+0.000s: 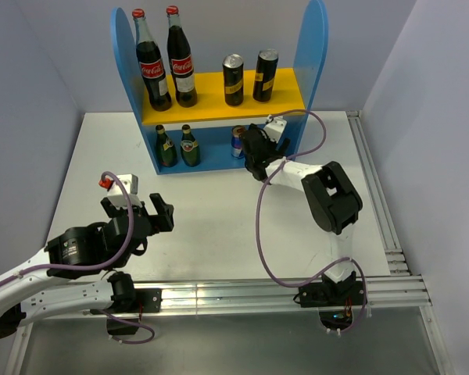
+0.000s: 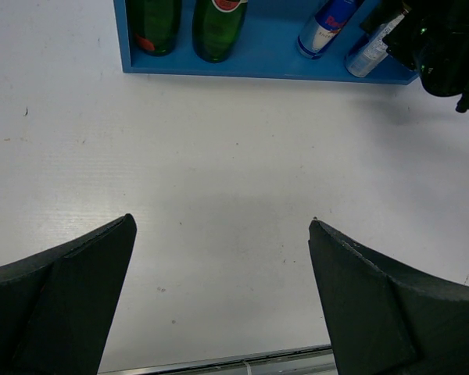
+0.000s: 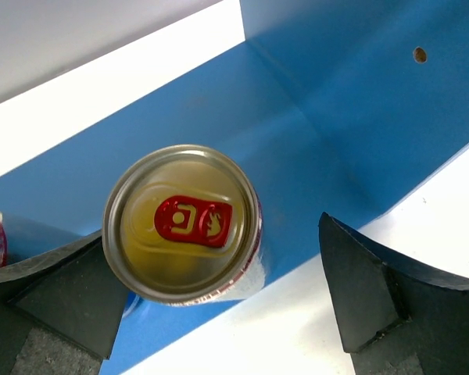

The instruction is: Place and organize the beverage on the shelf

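The shelf (image 1: 211,91) stands at the back of the table. On its yellow board are two tall dark cans (image 1: 233,80) (image 1: 265,76). On the lower tier are two green bottles (image 1: 166,147) (image 1: 190,146) and a slim can (image 1: 238,142). My right gripper (image 1: 256,150) reaches into the lower tier and is open. In the right wrist view a second slim can (image 3: 180,223) stands upright between the spread jaws (image 3: 212,226), close to the left finger. My left gripper (image 2: 223,234) is open above bare table, holding nothing.
Two tall red-capped cola bottles (image 1: 152,66) (image 1: 181,62) stand on the left of the yellow board. The blue side panel (image 1: 313,47) rises just right of my right gripper. A metal rail (image 1: 281,289) runs along the table's near edge.
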